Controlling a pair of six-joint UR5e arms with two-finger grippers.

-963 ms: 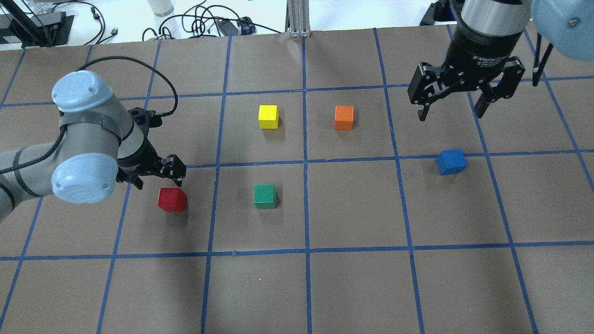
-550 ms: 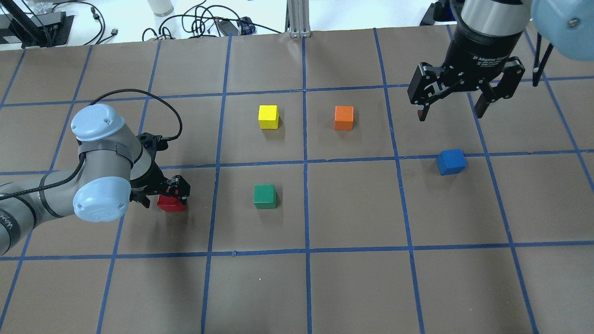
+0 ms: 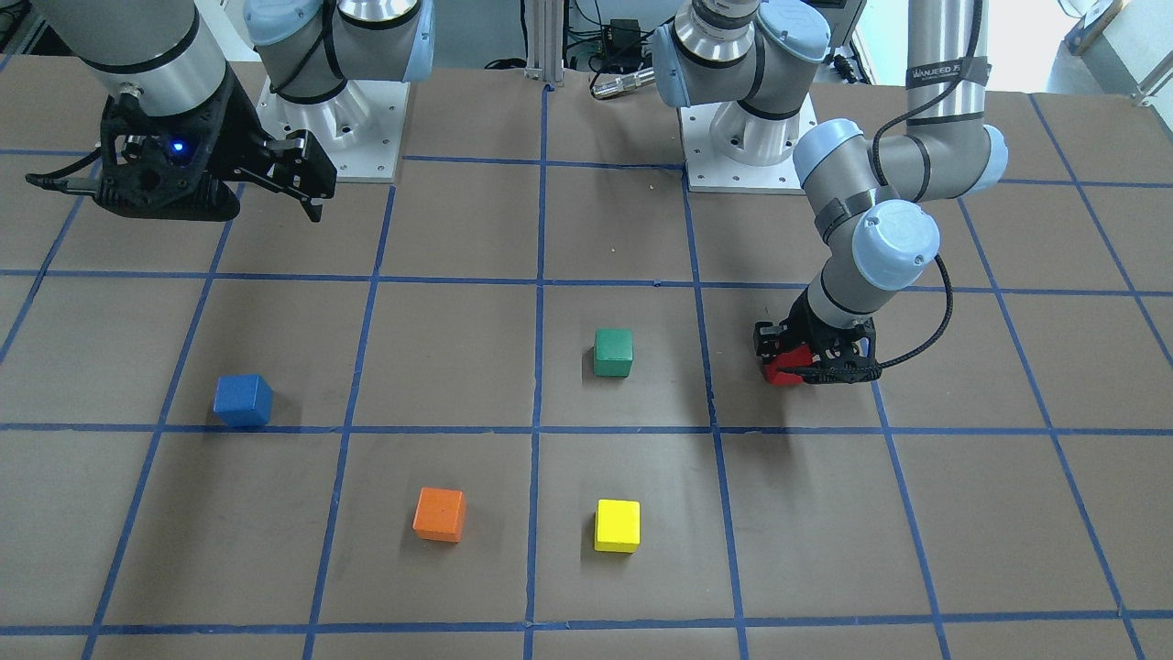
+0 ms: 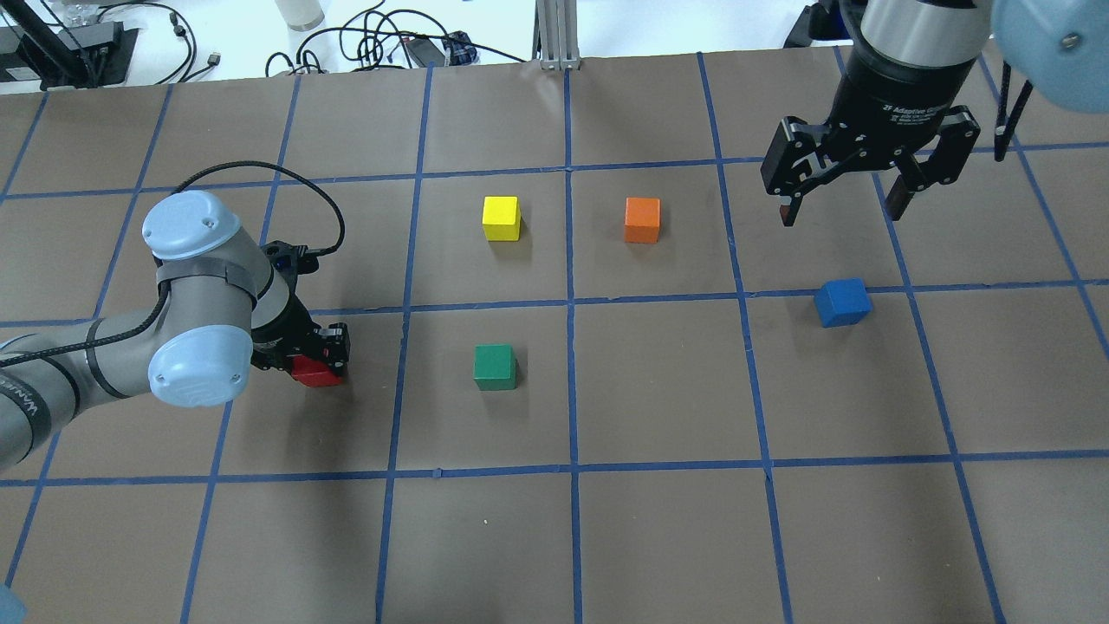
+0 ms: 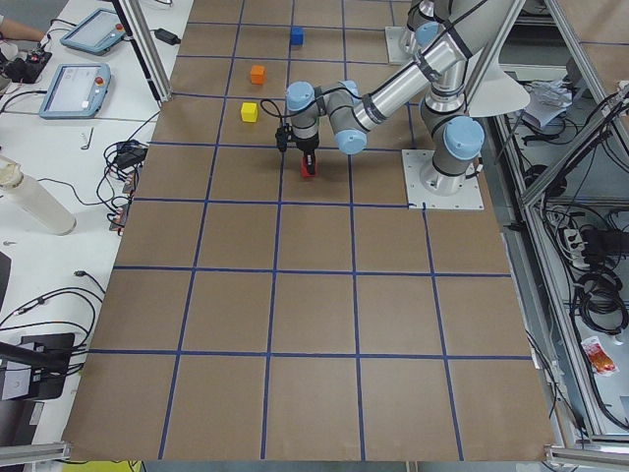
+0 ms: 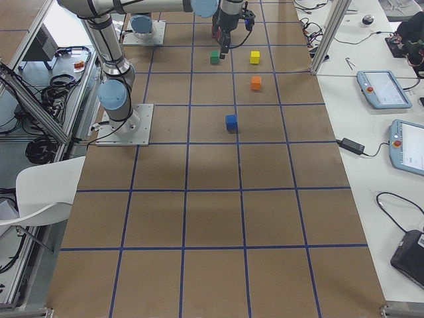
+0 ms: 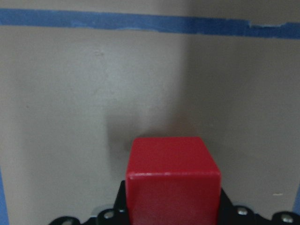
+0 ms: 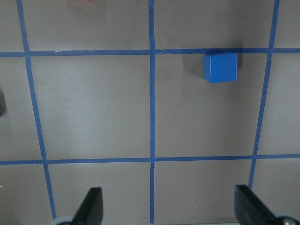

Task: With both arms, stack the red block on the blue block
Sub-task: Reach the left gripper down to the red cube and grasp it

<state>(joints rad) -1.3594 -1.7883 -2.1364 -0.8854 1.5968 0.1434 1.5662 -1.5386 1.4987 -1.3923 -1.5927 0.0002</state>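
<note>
The red block (image 4: 317, 373) is held just above the table at the left, between the fingers of my left gripper (image 4: 314, 360), which is lowered over it and shut on its sides. It also shows in the front view (image 3: 784, 368) and fills the bottom of the left wrist view (image 7: 173, 178), with the black fingers tight against it. The blue block (image 4: 842, 302) lies free at the right, also in the front view (image 3: 243, 401) and the right wrist view (image 8: 220, 67). My right gripper (image 4: 840, 212) hangs open and empty, high above the table, behind the blue block.
A green cube (image 4: 495, 367) lies right of the red block. A yellow cube (image 4: 502, 217) and an orange cube (image 4: 642, 219) lie farther back in the middle. The brown table (image 4: 658, 537) carries a blue tape grid. Cables lie beyond its far edge.
My left gripper moved down onto the red block and closed its fingers round it. The right arm and all other cubes have not moved.
</note>
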